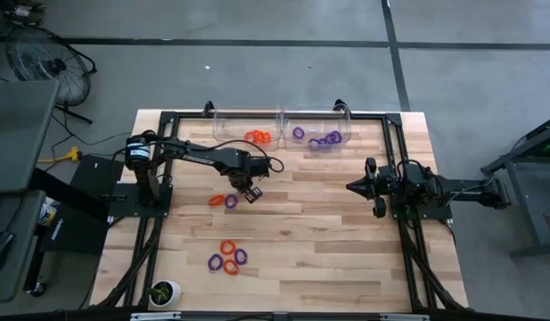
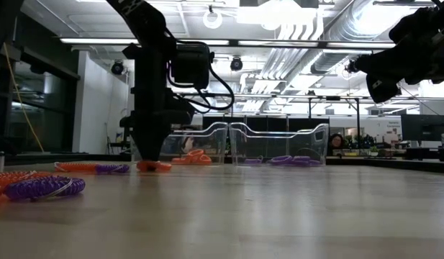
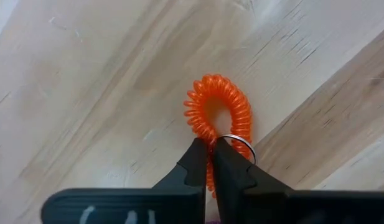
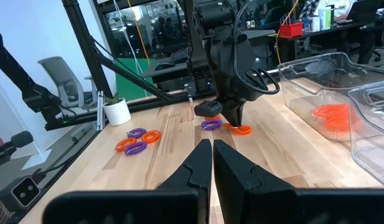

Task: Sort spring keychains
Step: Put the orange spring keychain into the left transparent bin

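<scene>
Near mid-surface, toward the left edge, my left gripper (image 3: 210,163) has jaws pinched on an orange spring keychain (image 3: 216,115) lying flat. R gripper (image 4: 212,155) waits by right edge, jaws closed, empty.

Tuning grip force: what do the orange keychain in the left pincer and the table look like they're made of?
The orange coiled spring keychain looks like glossy, translucent plastic, judging by its shine and ribbed coils, with a thin silvery ring, probably metal. The left pincer is shut on it. The pale tabletop appears to be matte wood planks, with visible grain and seams.
</scene>
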